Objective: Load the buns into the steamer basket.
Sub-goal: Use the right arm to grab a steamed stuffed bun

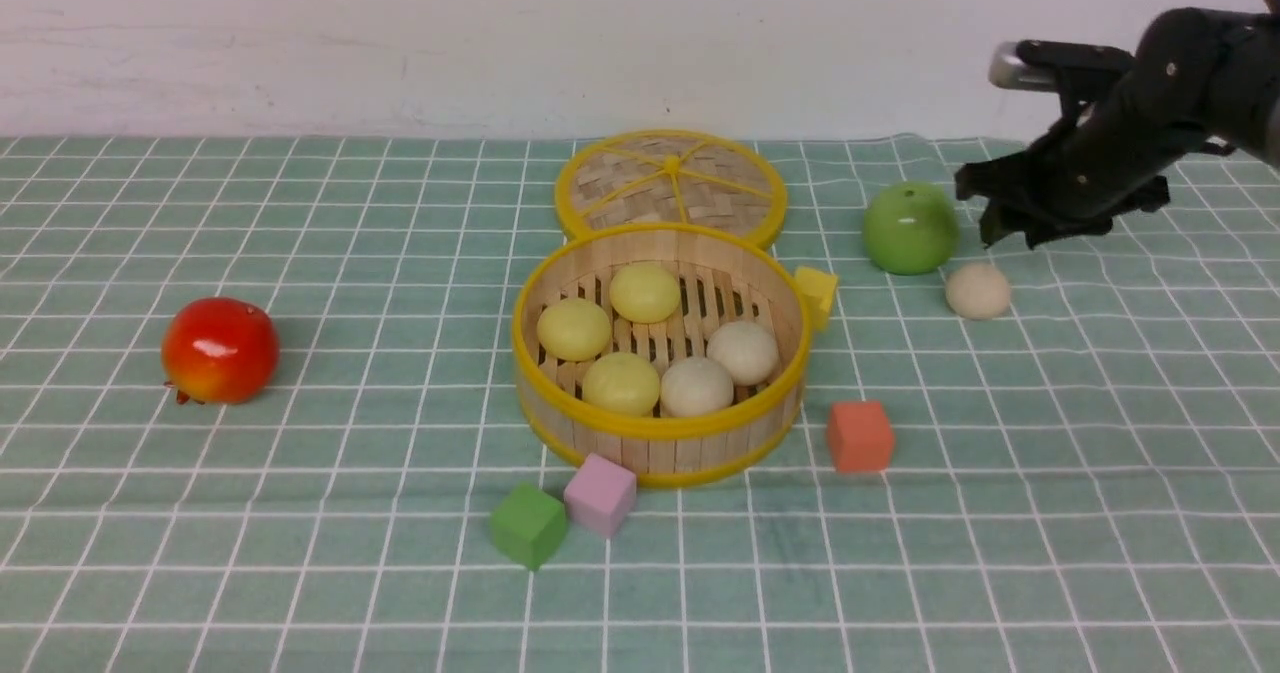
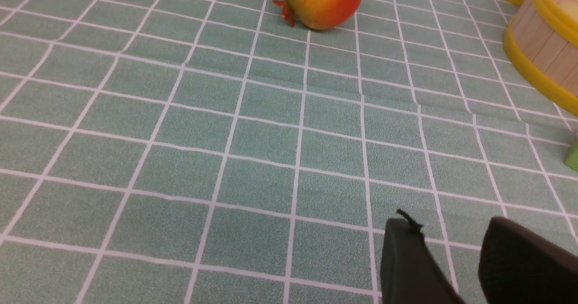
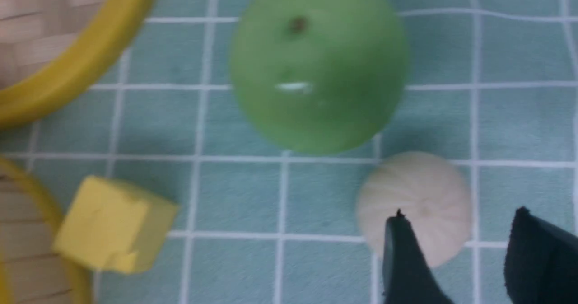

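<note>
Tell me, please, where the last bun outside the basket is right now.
In the front view, the beige-white bun lies on the cloth on the robot's right, just front-right of the green apple, below the right gripper.

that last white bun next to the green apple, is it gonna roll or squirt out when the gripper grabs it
The bun probably sits steady: it looks domed and rests on the cloth without leaning on the green apple. Its smooth curved sides could slip from narrow fingers if pinched high. A nudge might push it against the apple.
</note>
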`<state>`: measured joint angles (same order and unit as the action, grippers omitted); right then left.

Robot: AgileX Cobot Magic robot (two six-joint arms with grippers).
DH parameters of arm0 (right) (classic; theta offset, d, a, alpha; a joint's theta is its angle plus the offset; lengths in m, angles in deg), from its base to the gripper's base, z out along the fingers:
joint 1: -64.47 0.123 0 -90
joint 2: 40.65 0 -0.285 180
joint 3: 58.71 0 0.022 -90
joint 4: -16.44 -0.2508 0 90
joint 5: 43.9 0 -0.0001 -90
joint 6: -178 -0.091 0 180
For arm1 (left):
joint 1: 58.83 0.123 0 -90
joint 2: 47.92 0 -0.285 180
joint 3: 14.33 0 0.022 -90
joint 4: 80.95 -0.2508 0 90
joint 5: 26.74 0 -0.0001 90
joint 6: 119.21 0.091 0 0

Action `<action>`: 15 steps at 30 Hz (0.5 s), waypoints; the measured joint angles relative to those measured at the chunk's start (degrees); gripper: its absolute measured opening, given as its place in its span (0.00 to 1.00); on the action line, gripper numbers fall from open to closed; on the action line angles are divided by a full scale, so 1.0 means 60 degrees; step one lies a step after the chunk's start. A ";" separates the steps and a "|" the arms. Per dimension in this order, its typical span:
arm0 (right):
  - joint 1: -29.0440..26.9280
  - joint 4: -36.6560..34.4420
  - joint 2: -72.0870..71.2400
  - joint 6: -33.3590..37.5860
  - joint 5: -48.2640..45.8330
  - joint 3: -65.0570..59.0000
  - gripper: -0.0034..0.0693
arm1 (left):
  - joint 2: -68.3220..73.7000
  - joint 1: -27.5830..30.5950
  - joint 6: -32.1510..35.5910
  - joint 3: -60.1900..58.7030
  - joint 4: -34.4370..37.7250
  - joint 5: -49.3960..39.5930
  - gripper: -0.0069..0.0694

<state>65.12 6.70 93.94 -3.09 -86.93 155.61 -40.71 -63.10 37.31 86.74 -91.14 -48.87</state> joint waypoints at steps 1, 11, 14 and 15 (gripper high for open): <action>-0.0035 -0.0037 0.0077 0.0000 0.0075 0.0000 0.45 | 0.0000 0.0000 0.0000 0.0000 0.0000 0.0000 0.40; -0.0084 -0.0359 0.0644 0.0018 0.0743 0.0000 0.44 | 0.0000 0.0000 0.0000 0.0000 0.0000 0.0000 0.40; -0.0084 -0.0567 0.0783 0.0018 0.0833 0.0000 0.42 | 0.0000 0.0000 0.0000 0.0000 0.0000 0.0000 0.40; -0.0084 -0.0588 0.0843 0.0059 0.0822 0.0000 0.41 | 0.0000 0.0000 0.0000 0.0000 -0.0002 0.0000 0.40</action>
<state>64.62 3.17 98.99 -2.73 -82.00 155.61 -40.71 -63.10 37.31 86.74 -91.15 -48.87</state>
